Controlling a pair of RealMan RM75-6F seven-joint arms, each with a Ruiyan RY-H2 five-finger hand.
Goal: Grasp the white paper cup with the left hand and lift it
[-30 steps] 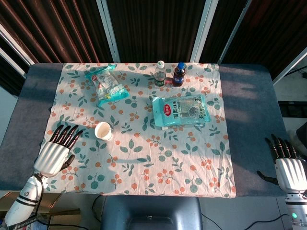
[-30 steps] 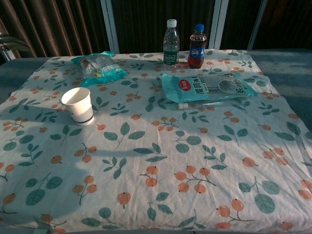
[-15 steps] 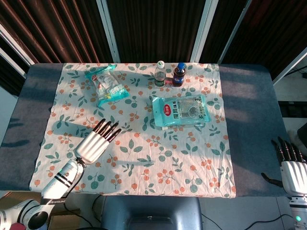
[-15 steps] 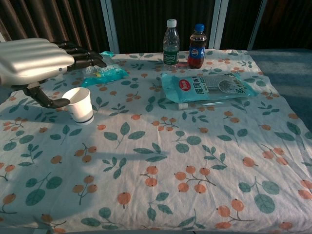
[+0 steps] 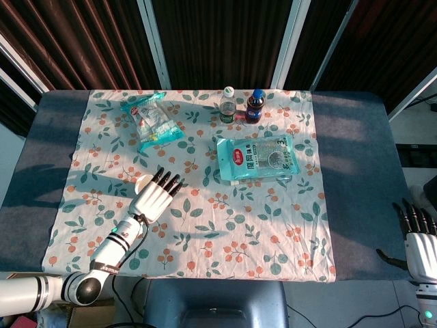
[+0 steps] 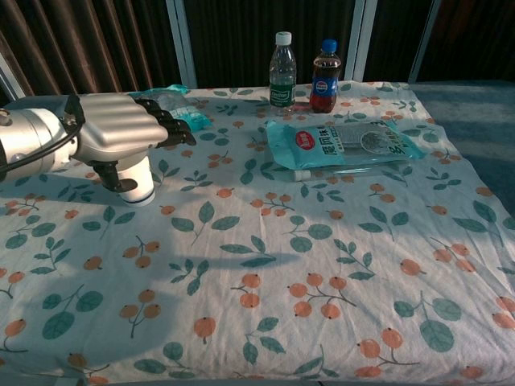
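The white paper cup (image 5: 143, 183) stands upright on the left part of the floral tablecloth; in the chest view only its lower wall (image 6: 140, 184) shows. My left hand (image 5: 155, 198) hovers right above it, palm down, dark fingers stretched straight and apart toward the table's middle. In the chest view the left hand (image 6: 121, 133) covers the cup's rim, with the thumb hanging down at the cup's near left side. Nothing is gripped. My right hand (image 5: 421, 240) sits off the table's right front corner, fingers spread, holding nothing.
A green snack bag (image 5: 151, 119) lies behind the cup at the back left. A blue packet (image 5: 258, 157) lies right of centre. A water bottle (image 5: 228, 104) and a cola bottle (image 5: 255, 105) stand at the far edge. The cloth (image 5: 225, 225) covers a grey table.
My left hand has swung from the table's left edge rightward and forward until it is over the cup. The cup has not moved. The right hand has drifted slightly lower in the head view.
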